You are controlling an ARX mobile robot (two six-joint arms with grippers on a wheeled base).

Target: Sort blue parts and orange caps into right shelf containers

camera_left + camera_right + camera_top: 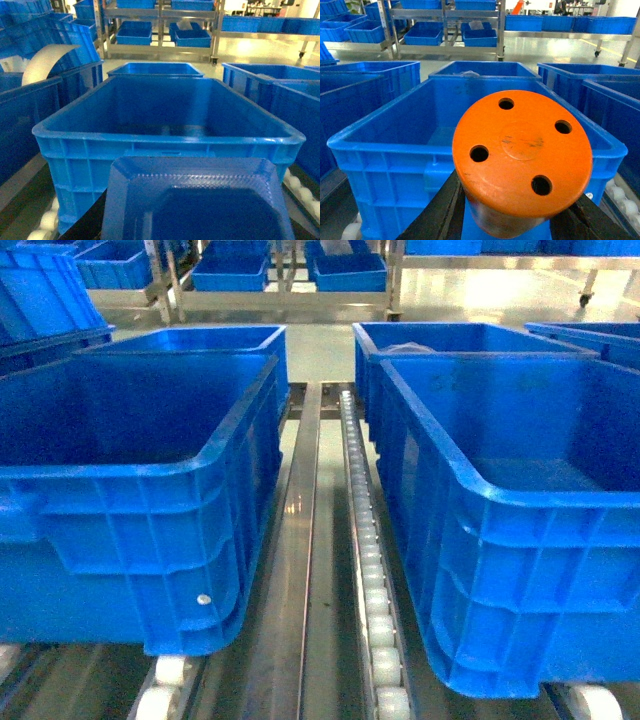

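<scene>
— Blue crates (pixel 500 540) fill the roller rack (pixel 375 620); what's nearest the right arm?
— One crate (pixel 395 150), just ahead of it.
— And the right gripper (pixel 520 220)?
— Clenched on an orange cap (pixel 522 155), its four-holed end facing the camera, in front of that crate's near wall.
— Left gripper?
— Closed on a blue part (pixel 195 200).

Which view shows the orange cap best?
The right wrist view: the orange cap fills the foreground end-on, four holes in its face, gripped between the right claw fingers, in front of a blue crate. The head view and left wrist view show no cap at all.
</scene>
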